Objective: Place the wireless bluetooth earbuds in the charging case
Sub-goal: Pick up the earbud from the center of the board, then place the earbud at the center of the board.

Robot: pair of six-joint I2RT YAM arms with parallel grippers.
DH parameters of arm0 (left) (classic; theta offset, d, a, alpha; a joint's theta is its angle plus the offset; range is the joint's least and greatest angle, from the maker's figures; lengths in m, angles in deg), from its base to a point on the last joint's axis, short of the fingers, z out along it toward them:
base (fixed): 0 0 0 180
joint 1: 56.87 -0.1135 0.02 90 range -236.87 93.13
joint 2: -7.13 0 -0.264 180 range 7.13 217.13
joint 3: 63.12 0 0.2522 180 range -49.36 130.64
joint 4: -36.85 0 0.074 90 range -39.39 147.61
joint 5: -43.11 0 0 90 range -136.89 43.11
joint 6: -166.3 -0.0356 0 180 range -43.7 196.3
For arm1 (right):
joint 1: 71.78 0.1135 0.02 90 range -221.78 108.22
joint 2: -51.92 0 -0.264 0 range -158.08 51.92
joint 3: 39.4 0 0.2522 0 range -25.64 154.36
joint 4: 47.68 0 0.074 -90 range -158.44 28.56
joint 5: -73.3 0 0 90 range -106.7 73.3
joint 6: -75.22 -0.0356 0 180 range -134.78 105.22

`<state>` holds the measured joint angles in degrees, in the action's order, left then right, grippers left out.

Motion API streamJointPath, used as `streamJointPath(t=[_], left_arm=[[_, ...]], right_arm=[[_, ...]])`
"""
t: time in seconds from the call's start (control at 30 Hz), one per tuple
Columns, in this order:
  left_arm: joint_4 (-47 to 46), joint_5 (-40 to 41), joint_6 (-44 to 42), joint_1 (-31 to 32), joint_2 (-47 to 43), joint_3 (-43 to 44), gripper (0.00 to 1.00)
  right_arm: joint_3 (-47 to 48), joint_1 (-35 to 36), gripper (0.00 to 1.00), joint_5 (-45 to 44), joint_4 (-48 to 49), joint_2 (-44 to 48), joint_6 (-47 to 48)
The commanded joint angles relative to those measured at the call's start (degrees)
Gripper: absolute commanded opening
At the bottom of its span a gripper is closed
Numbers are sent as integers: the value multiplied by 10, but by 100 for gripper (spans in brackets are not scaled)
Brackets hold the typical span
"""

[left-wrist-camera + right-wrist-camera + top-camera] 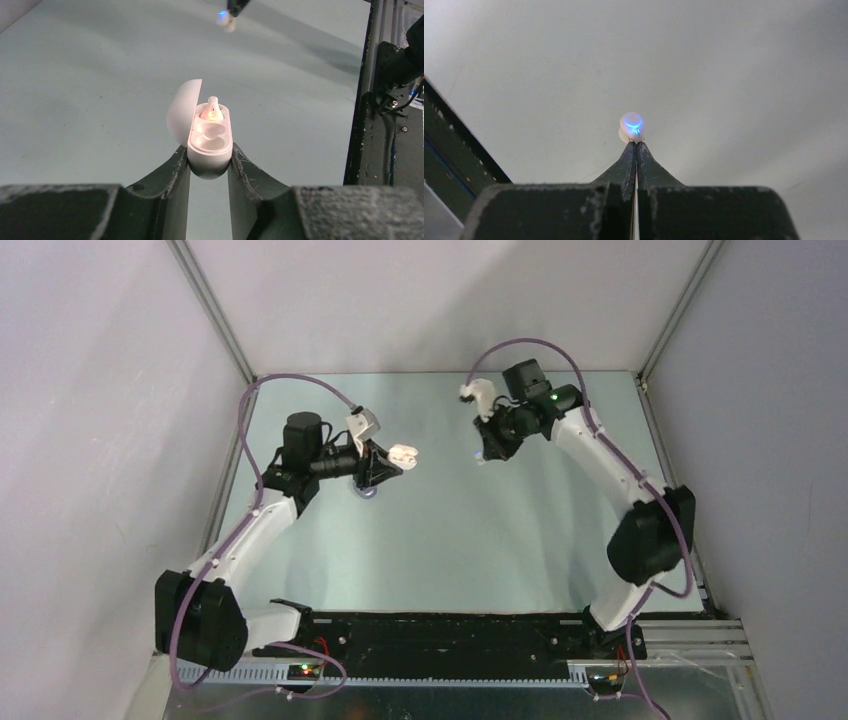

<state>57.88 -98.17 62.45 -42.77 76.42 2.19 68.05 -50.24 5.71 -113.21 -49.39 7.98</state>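
My black left gripper point(209, 161) is clamping a glossy white oval charging case point(210, 146); my black right gripper point(636, 145) is pinching a tiny white earbud point(631, 125), both arms bending inward.

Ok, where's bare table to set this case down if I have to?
Bare table: the wide middle stretch from the right tool down to the black base rail. Crowded only under the left tool, where a lilac disc lies.
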Motion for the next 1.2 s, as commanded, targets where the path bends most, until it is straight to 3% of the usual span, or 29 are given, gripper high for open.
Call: streamJointPath(t=[0.0, 0.33, 0.8, 1.17], left_arm=[[-66, -10, 36, 7, 13, 16, 0], [-85, 7, 45, 34, 32, 20, 0], [-100, -11, 47, 44, 15, 16, 0], [-82, -20, 36, 44, 12, 26, 0]], right_arm=[[47, 80, 0, -26, -54, 79, 164], [146, 232, 0, -101, -88, 90, 261], [234, 245, 0, -83, -79, 22, 217], [224, 245, 0, -77, -70, 30, 208]])
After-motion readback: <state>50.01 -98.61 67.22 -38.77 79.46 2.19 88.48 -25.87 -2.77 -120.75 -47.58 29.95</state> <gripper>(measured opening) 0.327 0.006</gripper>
